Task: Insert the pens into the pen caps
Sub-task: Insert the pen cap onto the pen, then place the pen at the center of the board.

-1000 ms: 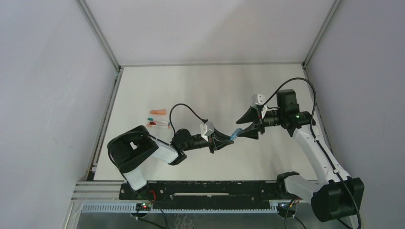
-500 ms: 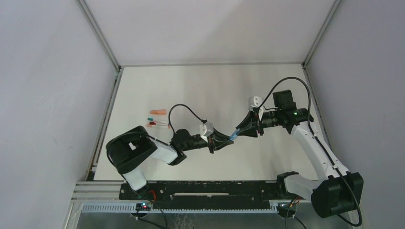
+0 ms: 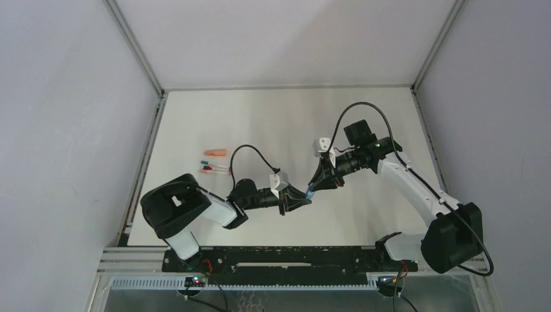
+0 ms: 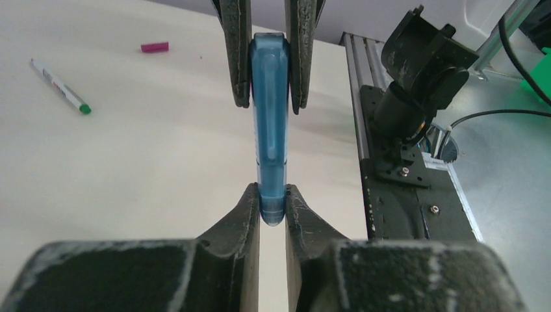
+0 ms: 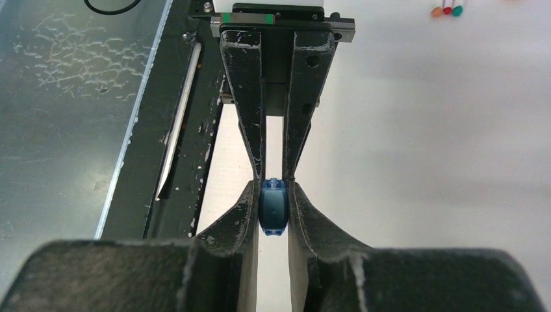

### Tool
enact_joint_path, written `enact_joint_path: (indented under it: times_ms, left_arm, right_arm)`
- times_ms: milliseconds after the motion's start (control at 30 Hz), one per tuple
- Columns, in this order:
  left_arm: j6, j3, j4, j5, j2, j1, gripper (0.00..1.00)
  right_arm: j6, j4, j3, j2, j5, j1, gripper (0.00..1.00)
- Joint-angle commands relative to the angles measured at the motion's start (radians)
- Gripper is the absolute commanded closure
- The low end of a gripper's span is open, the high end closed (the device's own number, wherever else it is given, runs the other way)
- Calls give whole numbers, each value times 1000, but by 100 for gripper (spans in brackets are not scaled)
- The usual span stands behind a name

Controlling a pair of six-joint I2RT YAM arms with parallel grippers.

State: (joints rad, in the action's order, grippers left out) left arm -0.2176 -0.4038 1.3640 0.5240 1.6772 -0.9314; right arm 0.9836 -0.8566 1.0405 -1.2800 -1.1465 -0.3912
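A long light blue pen cap hangs above the white table, gripped at both ends. My left gripper is shut on its near rounded end. My right gripper is shut on the other end, facing the left one tip to tip. From above, the cap bridges the left gripper and the right gripper. I cannot tell whether a pen is inside it. Three pens and a salmon-orange cap lie at the table's left. Another pen with a green end and a magenta cap lie apart.
The black mounting rail runs along the table's near edge, with the right arm's base beside it. A grey metal floor lies below that edge. White walls close the table's back and sides.
The right gripper has moved left toward the left gripper and closed on the far end of the blue cap. The left gripper kept its hold and shifted slightly left.
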Motion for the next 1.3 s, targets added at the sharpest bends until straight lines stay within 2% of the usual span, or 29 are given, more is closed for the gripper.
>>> enact_joint_path:
  times_ms: [0, 100, 133, 267, 400, 533, 767, 967, 1133, 1267]
  left_arm:
    - [-5, 8, 112, -40, -87, 30, 100]
    - [-37, 15, 114, -38, -99, 45, 100]
    - [-42, 15, 112, -36, -98, 48, 100]
    - [-64, 1, 112, -20, -77, 51, 100]
    - [-73, 0, 111, -26, -69, 51, 100]
    - [-88, -5, 111, -27, -59, 54, 100]
    - [-144, 15, 110, -86, -72, 75, 100]
    - [-367, 69, 111, -199, -87, 166, 100]
    - [-603, 115, 109, -215, -63, 275, 100]
    - [-689, 177, 102, -250, -87, 330, 100]
  right_arm:
    - [-6, -60, 17, -56, 47, -48, 91]
    - [-9, -82, 36, -88, 59, -49, 88]
    - [-11, -87, 42, -94, 61, -48, 84]
    - [-35, -88, 52, -71, 24, -32, 53]
    - [-98, -55, 53, 1, -26, 39, 28]
    - [-115, -53, 53, 72, -64, 142, 11]
    - [-76, -13, -4, 150, -32, 211, 6]
    - [-81, 35, -33, 173, 25, 204, 6]
    - [-98, 60, -41, 167, 73, 180, 6]
    - [-111, 80, -46, 164, 99, 162, 6]
